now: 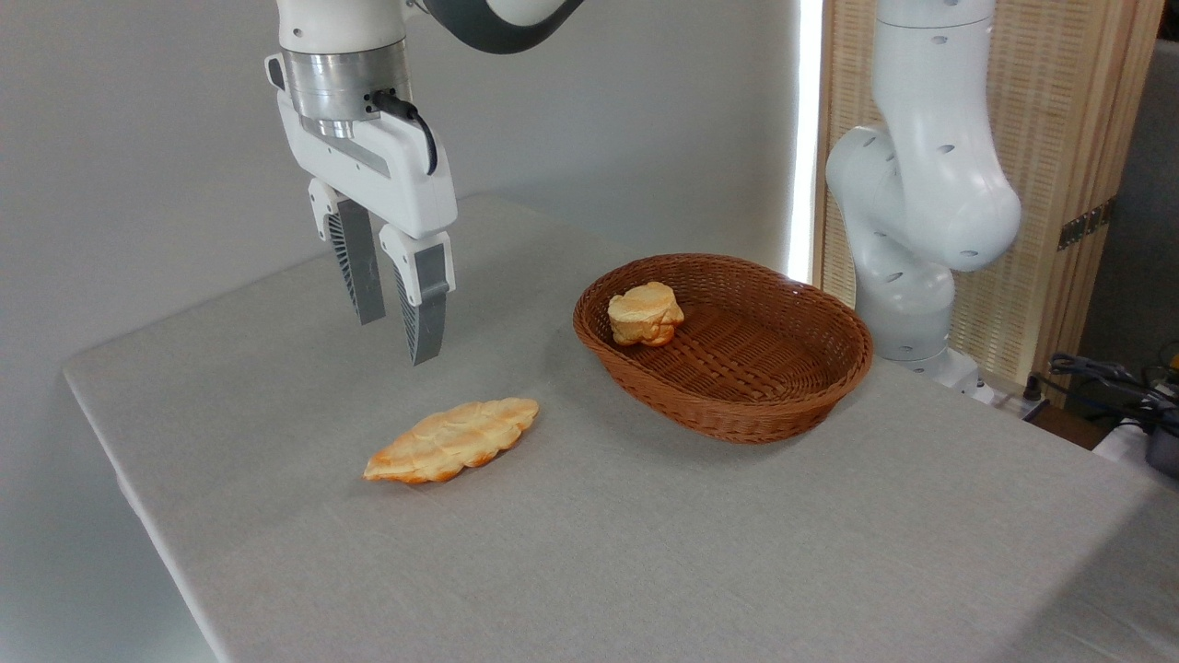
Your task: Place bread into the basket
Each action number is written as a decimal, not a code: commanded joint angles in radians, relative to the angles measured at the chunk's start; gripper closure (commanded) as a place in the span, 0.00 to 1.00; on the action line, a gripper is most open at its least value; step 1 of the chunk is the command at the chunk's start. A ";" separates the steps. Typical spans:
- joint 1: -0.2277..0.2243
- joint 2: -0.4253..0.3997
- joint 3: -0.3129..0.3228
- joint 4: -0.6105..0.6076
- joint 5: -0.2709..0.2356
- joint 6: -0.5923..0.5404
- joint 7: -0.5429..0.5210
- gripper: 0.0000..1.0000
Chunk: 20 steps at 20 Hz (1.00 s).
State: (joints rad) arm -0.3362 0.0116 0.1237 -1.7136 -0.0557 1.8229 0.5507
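one bread lay flat on the table, outside the basket.
gripper hung above and left of the basket, over the bread without touching it, jaws fully open and holding nothing. bread sat well left of the basket's near rim; a small roll rested inside the basket's left end.

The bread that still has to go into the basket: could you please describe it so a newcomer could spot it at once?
Start at the wicker basket on the grey table. Left of it, on the cloth below the open gripper, lies the bread. It is long, flat and leaf-shaped, unlike the chunky pale roll inside the basket.
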 commanded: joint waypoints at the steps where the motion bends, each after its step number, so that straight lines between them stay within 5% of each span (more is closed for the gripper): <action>1: -0.009 0.008 0.011 0.015 0.008 0.013 0.012 0.00; 20: -0.009 0.005 0.011 0.014 0.010 0.009 0.018 0.00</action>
State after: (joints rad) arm -0.3363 0.0116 0.1237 -1.7136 -0.0557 1.8233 0.5508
